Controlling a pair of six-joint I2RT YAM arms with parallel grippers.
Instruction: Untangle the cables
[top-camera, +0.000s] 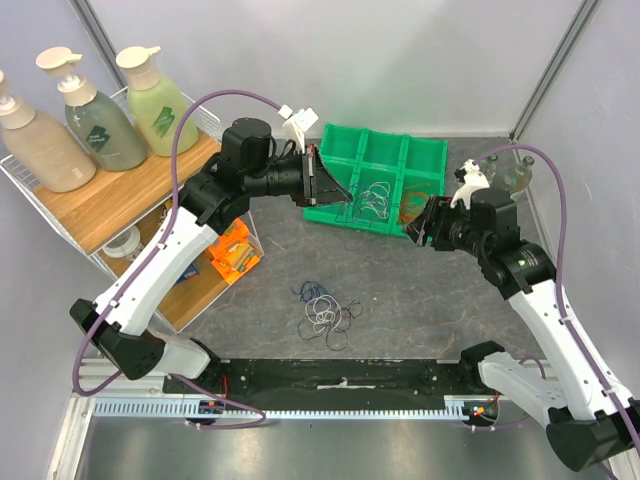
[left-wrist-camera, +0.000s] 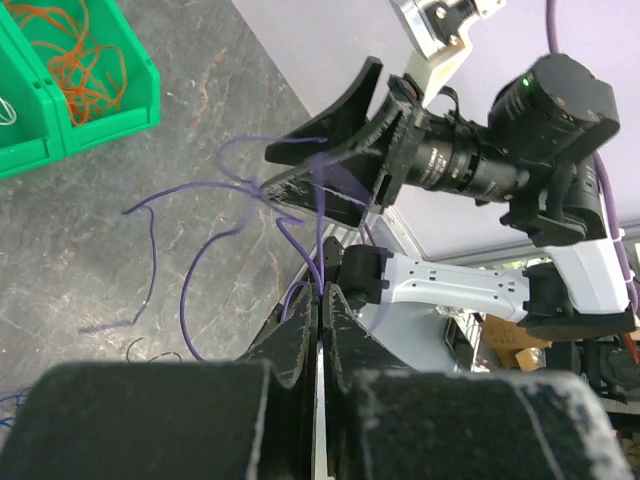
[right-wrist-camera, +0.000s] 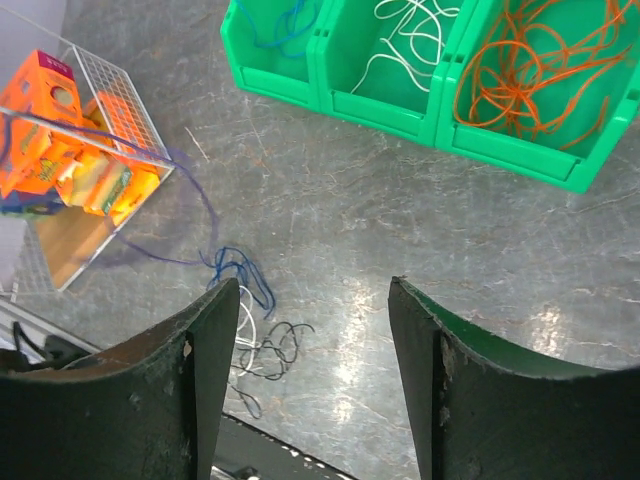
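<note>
A loose heap of thin blue, white and black cables (top-camera: 325, 310) lies on the grey table in front of the arms; the right wrist view shows this heap (right-wrist-camera: 250, 320) too. My left gripper (top-camera: 322, 186) hovers by the green tray's (top-camera: 350, 218) near left corner. Its jaws (left-wrist-camera: 322, 290) are shut on a thin purple cable (left-wrist-camera: 184, 300) that loops through the air. My right gripper (top-camera: 416, 228) stands open (right-wrist-camera: 313, 285) above bare table, with nothing between its fingers. Orange cables (right-wrist-camera: 530, 70), white ones (right-wrist-camera: 410, 40) and blue ones (right-wrist-camera: 280, 25) lie in separate tray compartments.
A wire rack (top-camera: 60, 215) on the left carries three pump bottles (top-camera: 95, 120) on a wooden shelf, with orange boxes (top-camera: 235, 250) below. Glass jars (top-camera: 510, 172) stand at the back right. A black rail (top-camera: 340, 375) runs along the near edge.
</note>
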